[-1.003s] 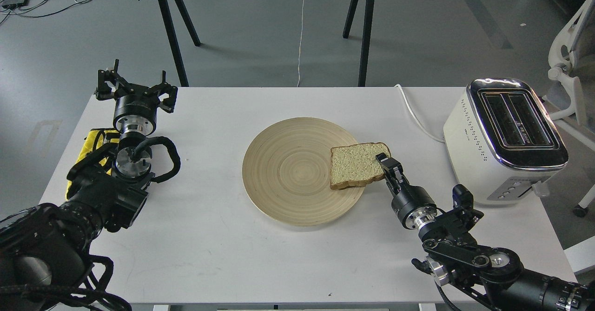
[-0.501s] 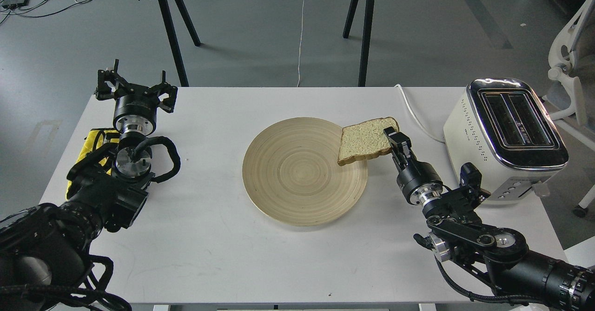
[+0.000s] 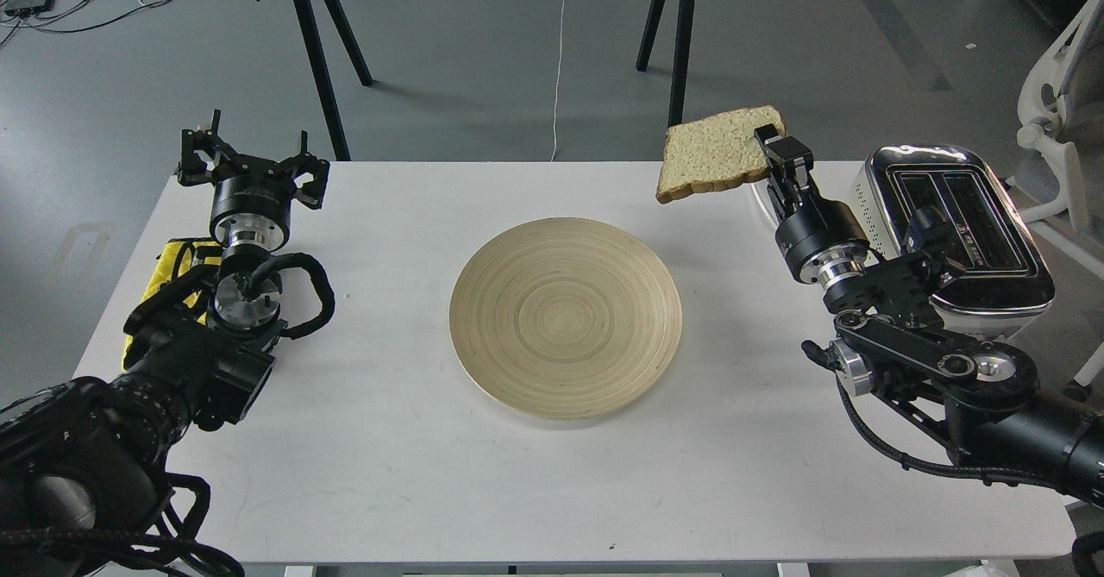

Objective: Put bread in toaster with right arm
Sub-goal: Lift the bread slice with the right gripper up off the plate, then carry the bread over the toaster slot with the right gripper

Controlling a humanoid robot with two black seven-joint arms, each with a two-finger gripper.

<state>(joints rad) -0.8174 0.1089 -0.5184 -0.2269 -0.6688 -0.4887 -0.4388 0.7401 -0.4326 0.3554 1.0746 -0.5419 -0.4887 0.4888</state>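
My right gripper is shut on the right edge of the bread, a pale speckled slice with a brown crust. It holds the slice in the air over the table's far edge, to the left of the toaster. The toaster is cream-white with a chrome top and two open slots; my right arm hides part of its left side. My left gripper is open and empty at the far left of the table.
A round wooden plate lies empty in the middle of the white table. A yellow cloth lies by my left arm. A white cord runs to the left of the toaster. A white chair stands at the right.
My right gripper has lifted the bread off the plate's right rim and carried it up and to the right, toward the toaster. The left arm has not moved.
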